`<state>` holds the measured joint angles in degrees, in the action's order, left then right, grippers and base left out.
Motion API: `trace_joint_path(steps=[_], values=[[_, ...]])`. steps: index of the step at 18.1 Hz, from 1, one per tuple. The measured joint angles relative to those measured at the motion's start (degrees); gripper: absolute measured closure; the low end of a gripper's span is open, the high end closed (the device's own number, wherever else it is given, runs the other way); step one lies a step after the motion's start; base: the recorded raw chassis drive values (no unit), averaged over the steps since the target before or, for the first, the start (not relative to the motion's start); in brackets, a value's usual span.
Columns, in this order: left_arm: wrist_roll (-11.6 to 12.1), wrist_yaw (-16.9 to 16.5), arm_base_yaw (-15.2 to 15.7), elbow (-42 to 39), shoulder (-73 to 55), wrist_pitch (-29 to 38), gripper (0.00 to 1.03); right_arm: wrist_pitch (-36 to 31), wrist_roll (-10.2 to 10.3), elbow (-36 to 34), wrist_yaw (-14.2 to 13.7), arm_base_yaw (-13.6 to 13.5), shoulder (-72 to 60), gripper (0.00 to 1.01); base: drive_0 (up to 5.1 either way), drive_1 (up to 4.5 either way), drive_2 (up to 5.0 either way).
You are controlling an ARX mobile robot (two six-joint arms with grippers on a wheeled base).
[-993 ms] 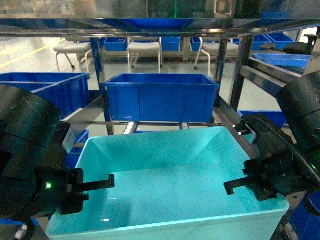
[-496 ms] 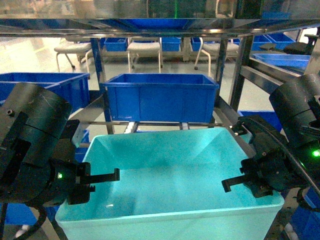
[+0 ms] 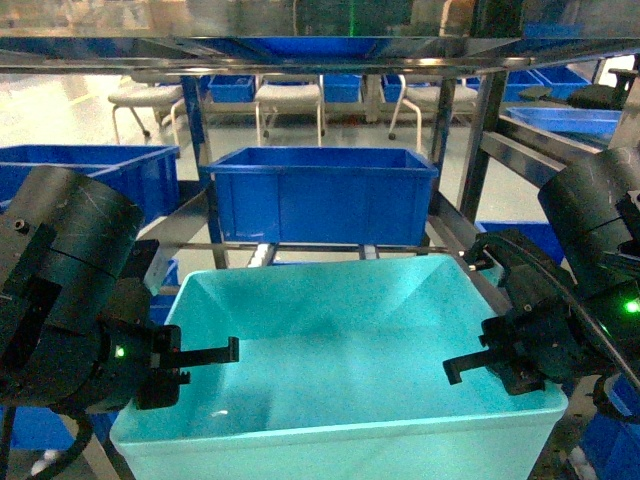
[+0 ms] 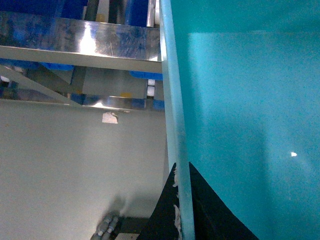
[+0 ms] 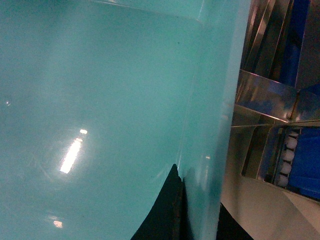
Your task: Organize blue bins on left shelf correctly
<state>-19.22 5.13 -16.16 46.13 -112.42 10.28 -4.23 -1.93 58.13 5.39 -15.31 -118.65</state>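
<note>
Both tools clamp the turquoise bin

Left tool (image 3: 222,352) and right tool (image 3: 458,368) each pinch a side wall of the turquoise bin (image 3: 330,350), held between them before the steel shelf (image 3: 300,245).

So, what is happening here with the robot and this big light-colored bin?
The robot holds a light turquoise bin with both arms in front of the steel shelf. The left gripper is clamped over the bin's left wall and the right gripper over its right wall, each with one finger inside. The wrist views show the rim between the fingers. A dark blue bin sits further back on the rack. The turquoise bin is empty.
</note>
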Motion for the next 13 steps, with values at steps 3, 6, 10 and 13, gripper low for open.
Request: trace_joint_path(steps=[3, 6, 10, 13], values=[[0.0, 0.0, 0.0, 0.0, 0.0, 0.0, 1.01, 0.0, 0.0, 0.0, 0.0, 0.0, 0.0, 0.99, 0.0, 0.00, 0.0], [0.0, 0.0, 0.0, 0.0, 0.0, -0.1, 1.01, 0.0, 0.0, 0.0, 0.0, 0.0, 0.0, 0.99, 0.0, 0.00, 0.0], [0.0, 0.1, 0.0, 2.4, -2.0, -1.0, 1.01, 1.0, 0.0, 0.5, 0.1, 0.0, -0.3, 0.99, 0.0, 0.00, 0.0], [0.0, 0.0, 0.6, 3.7, -3.3, -1.6, 1.01, 1.8, -0.1, 2.4, 0.1, 0.0, -1.3, 0.99, 0.0, 0.00, 0.0]])
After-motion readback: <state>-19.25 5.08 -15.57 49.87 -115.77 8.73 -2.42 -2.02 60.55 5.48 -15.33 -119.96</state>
